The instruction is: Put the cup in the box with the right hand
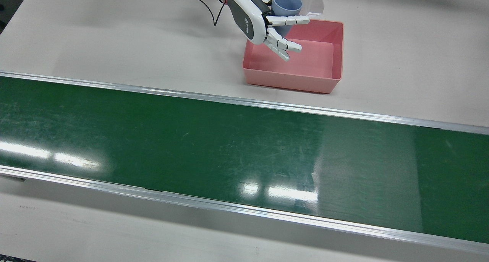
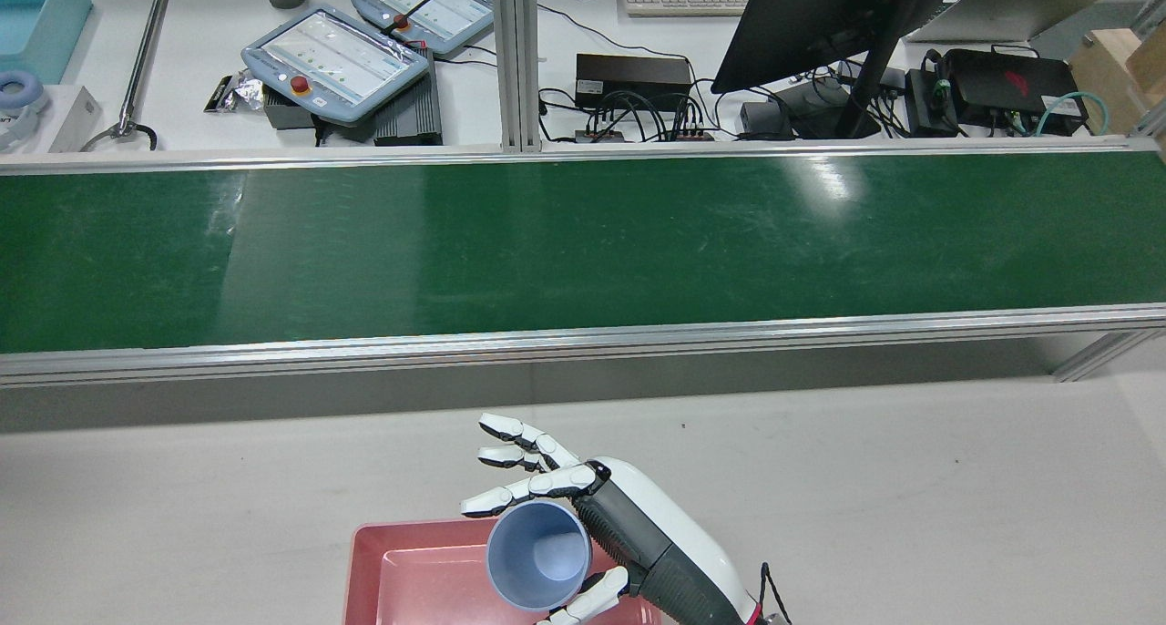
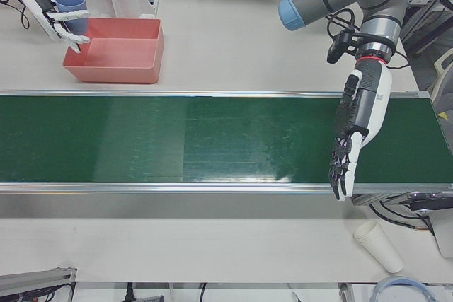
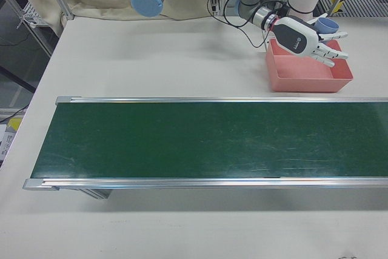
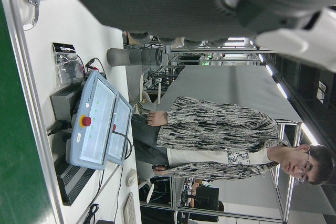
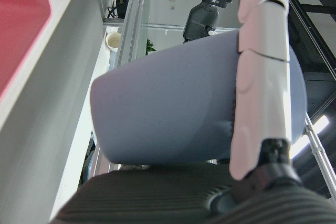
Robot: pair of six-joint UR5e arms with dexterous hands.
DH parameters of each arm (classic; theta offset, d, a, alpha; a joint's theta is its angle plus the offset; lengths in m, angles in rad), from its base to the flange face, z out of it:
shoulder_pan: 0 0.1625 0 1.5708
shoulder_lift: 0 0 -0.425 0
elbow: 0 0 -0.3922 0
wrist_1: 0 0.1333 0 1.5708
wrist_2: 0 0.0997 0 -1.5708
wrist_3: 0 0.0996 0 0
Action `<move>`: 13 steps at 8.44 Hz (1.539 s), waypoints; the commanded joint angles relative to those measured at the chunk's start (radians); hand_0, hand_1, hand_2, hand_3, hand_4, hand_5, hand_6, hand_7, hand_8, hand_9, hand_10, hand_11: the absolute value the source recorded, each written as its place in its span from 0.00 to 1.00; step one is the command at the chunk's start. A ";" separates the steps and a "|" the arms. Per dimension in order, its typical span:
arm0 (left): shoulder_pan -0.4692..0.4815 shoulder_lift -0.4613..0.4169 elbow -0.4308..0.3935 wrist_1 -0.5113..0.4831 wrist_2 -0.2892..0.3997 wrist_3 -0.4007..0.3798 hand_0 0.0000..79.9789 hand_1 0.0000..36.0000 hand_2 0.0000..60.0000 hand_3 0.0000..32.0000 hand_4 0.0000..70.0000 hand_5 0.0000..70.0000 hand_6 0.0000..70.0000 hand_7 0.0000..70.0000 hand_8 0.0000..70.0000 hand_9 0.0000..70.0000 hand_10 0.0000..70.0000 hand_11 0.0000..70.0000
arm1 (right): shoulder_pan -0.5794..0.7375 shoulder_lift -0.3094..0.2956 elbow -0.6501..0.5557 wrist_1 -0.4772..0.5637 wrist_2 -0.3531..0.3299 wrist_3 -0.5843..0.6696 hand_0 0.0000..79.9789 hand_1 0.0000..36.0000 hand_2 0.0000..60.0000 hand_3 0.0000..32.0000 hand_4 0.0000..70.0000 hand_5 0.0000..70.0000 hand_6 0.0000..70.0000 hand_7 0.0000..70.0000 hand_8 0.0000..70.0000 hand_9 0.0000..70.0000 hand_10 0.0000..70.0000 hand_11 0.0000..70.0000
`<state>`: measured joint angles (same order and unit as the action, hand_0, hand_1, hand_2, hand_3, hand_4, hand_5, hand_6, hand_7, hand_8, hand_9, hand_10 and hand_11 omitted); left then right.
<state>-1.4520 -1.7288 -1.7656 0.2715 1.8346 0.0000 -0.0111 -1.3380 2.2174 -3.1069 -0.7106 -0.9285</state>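
Cup held over the box's back edge

The right hand [image 1: 263, 23] grips the blue cup [image 1: 285, 8], mouth up; the pink box [image 1: 324, 61] lies just below and forward of it. The left hand [image 3: 352, 138] hangs empty, fingers apart, well apart.

White table [image 1: 114, 36] runs the station's length, with a green conveyor belt [image 1: 214, 147] in aluminium rails set across its middle. Pink box [image 1: 301, 69] sits directly on the table on the robot's side of the belt, just beside the rail, open side up. On the operators' side, near the table edge, stacked white paper cups [image 3: 379, 245] lie on their side.
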 commanded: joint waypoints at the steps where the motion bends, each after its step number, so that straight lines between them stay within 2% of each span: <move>1: 0.001 0.000 0.000 0.000 0.000 0.000 0.00 0.00 0.00 0.00 0.00 0.00 0.00 0.00 0.00 0.00 0.00 0.00 | 0.000 -0.001 0.001 0.008 -0.001 0.010 0.72 0.45 0.07 0.00 0.36 0.10 0.10 0.34 0.20 0.30 0.09 0.15; 2: -0.001 0.000 0.000 0.000 0.000 0.000 0.00 0.00 0.00 0.00 0.00 0.00 0.00 0.00 0.00 0.00 0.00 0.00 | 0.000 -0.001 0.001 0.007 -0.003 0.013 0.73 0.40 0.04 0.00 0.41 0.10 0.10 0.35 0.20 0.31 0.08 0.15; 4: 0.001 0.000 0.000 0.000 0.000 0.000 0.00 0.00 0.00 0.00 0.00 0.00 0.00 0.00 0.00 0.00 0.00 0.00 | 0.026 -0.006 0.016 0.004 -0.009 0.016 0.73 0.41 0.05 0.00 0.40 0.10 0.11 0.38 0.21 0.32 0.08 0.15; 5: -0.001 0.000 0.000 0.000 0.000 0.000 0.00 0.00 0.00 0.00 0.00 0.00 0.00 0.00 0.00 0.00 0.00 0.00 | 0.086 -0.056 0.089 -0.002 -0.010 0.051 0.73 0.39 0.04 0.00 0.39 0.10 0.11 0.38 0.21 0.32 0.08 0.14; 6: -0.001 0.000 0.000 0.000 0.000 0.000 0.00 0.00 0.00 0.00 0.00 0.00 0.00 0.00 0.00 0.00 0.00 0.00 | 0.183 -0.161 0.193 -0.010 -0.012 0.094 0.72 0.41 0.06 0.00 0.35 0.10 0.11 0.38 0.21 0.33 0.07 0.13; 7: -0.001 0.000 0.000 0.000 0.000 0.000 0.00 0.00 0.00 0.00 0.00 0.00 0.00 0.00 0.00 0.00 0.00 0.00 | 0.317 -0.287 0.235 -0.066 -0.051 0.215 0.72 0.53 0.15 0.00 0.32 0.11 0.11 0.39 0.22 0.33 0.07 0.12; 8: -0.001 0.000 0.000 0.000 0.000 0.000 0.00 0.00 0.00 0.00 0.00 0.00 0.00 0.00 0.00 0.00 0.00 0.00 | 0.473 -0.305 0.184 -0.179 -0.135 0.413 0.74 0.55 0.14 0.00 0.37 0.11 0.12 0.41 0.22 0.34 0.07 0.12; 9: -0.001 0.000 0.000 0.000 0.000 0.000 0.00 0.00 0.00 0.00 0.00 0.00 0.00 0.00 0.00 0.00 0.00 0.00 | 0.625 -0.305 0.091 -0.272 -0.249 0.617 0.75 0.55 0.10 0.00 0.45 0.12 0.12 0.41 0.22 0.34 0.09 0.16; 10: 0.001 0.000 0.000 -0.002 0.000 0.000 0.00 0.00 0.00 0.00 0.00 0.00 0.00 0.00 0.00 0.00 0.00 0.00 | 0.834 -0.314 0.006 -0.277 -0.408 0.702 0.76 0.54 0.05 0.00 0.45 0.12 0.12 0.41 0.22 0.34 0.10 0.18; 11: 0.001 0.000 0.000 0.000 0.000 0.000 0.00 0.00 0.00 0.00 0.00 0.00 0.00 0.00 0.00 0.00 0.00 0.00 | 1.025 -0.314 -0.066 -0.274 -0.558 0.718 0.76 0.55 0.05 0.00 0.38 0.13 0.12 0.41 0.23 0.35 0.11 0.19; 12: -0.001 0.000 0.000 0.000 0.000 0.000 0.00 0.00 0.00 0.00 0.00 0.00 0.00 0.00 0.00 0.00 0.00 0.00 | 1.198 -0.313 -0.164 -0.231 -0.684 0.747 0.71 0.71 0.36 0.00 0.20 0.13 0.12 0.39 0.23 0.35 0.11 0.20; 13: -0.001 0.000 0.000 0.000 0.000 0.000 0.00 0.00 0.00 0.00 0.00 0.00 0.00 0.00 0.00 0.00 0.00 0.00 | 1.324 -0.319 -0.279 -0.126 -0.751 0.757 0.74 0.60 0.15 0.00 0.28 0.13 0.13 0.39 0.23 0.36 0.14 0.24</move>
<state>-1.4519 -1.7288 -1.7656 0.2712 1.8346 0.0000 0.9783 -1.6490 2.1551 -3.3597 -1.2396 -0.2309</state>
